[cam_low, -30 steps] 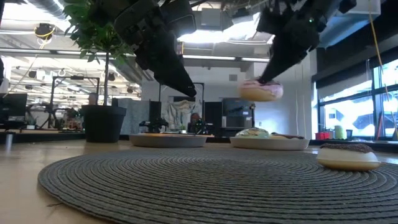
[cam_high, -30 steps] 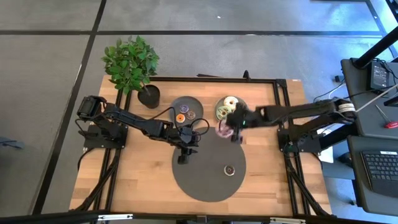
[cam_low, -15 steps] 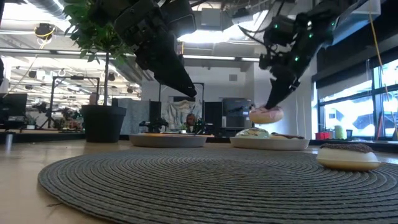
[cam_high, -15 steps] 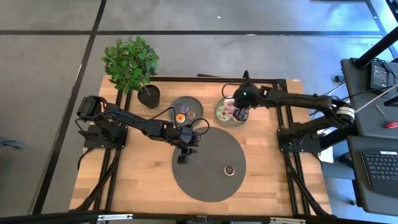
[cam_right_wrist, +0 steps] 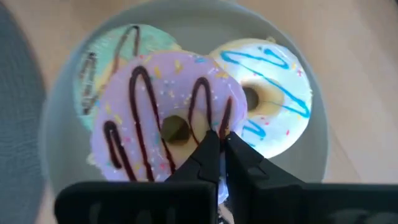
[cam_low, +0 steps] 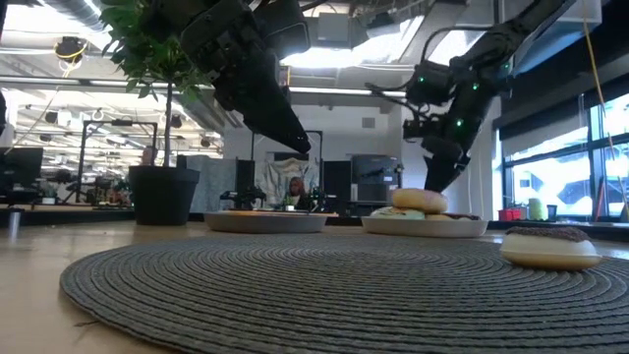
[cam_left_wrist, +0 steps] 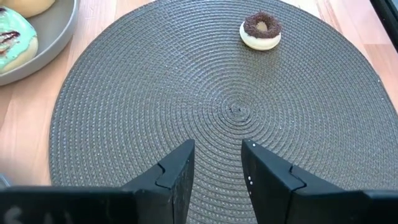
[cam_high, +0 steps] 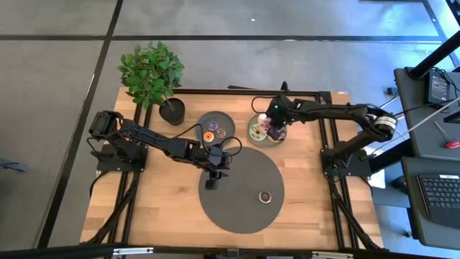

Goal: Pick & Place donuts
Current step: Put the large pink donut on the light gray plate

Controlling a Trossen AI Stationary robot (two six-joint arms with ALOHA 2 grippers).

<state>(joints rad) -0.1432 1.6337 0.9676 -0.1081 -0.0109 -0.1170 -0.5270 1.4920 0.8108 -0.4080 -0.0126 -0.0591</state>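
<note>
A purple-iced donut (cam_right_wrist: 168,118) with chocolate stripes lies on top of a green donut (cam_right_wrist: 102,59) and a white, blue-striped donut (cam_right_wrist: 273,78) in the right grey plate (cam_high: 253,137). My right gripper (cam_right_wrist: 221,142) stands over it, shut on it. A chocolate donut (cam_high: 264,195) rests flat on the dark round mat (cam_high: 237,205). My left gripper (cam_left_wrist: 217,158) hovers open over the mat's left far part (cam_high: 210,185). Three small donuts (cam_high: 214,134) sit in the left plate. My right gripper pinches the purple donut's ring (cam_right_wrist: 214,121) beside its hole, between the two fingertips (cam_right_wrist: 208,146). The fingers come from above, slanting down. The donut lies nearly flat on the other two donuts in the plate.
A potted plant (cam_high: 154,75) stands at the table's far left corner, beside the left plate (cam_high: 215,122). Bare wood (cam_high: 158,201) lies left of the mat and along the near edge. Black frame rails border the table.
My right gripper carried the purple donut from above the mat's far edge toward the table's far edge, over the right plate, then down. The donut, lifted clear a second ago, now lies on the other donuts in that plate.
</note>
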